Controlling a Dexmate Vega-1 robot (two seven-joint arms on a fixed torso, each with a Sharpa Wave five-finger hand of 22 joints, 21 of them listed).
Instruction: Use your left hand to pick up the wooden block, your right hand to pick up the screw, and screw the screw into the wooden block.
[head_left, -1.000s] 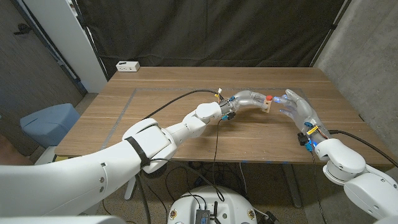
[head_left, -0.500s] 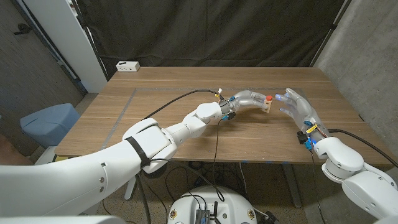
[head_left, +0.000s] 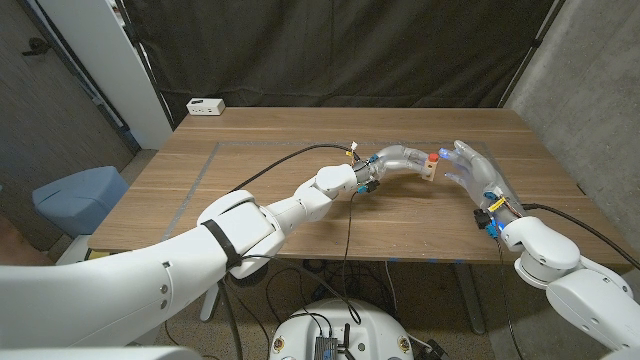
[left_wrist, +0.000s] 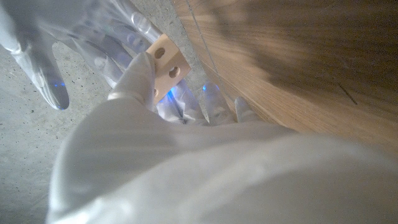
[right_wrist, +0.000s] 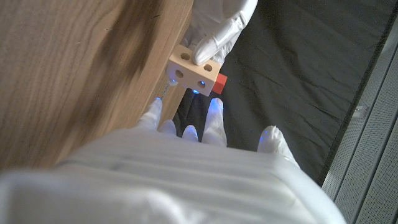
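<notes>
My left hand (head_left: 398, 158) holds a small pale wooden block (head_left: 428, 171) with round holes well above the table, right of the middle. A red screw head (head_left: 432, 157) sticks out of the block. In the right wrist view the block (right_wrist: 191, 70) is pinched by left fingers (right_wrist: 219, 32), with the screw (right_wrist: 221, 80) at its side. My right hand (head_left: 472, 170) hovers right beside it with fingers spread, their tips close to the screw and gripping nothing. The left wrist view shows the block (left_wrist: 166, 61) beyond my left hand (left_wrist: 143, 149).
The wooden table (head_left: 270, 190) has a white power strip (head_left: 206, 106) at its far left corner. A black cable (head_left: 285, 160) runs along my left arm. A blue seat (head_left: 78, 192) stands left of the table, and a black curtain hangs behind.
My right hand has drifted a little closer to the block and screw. The left hand and block have stayed still.
</notes>
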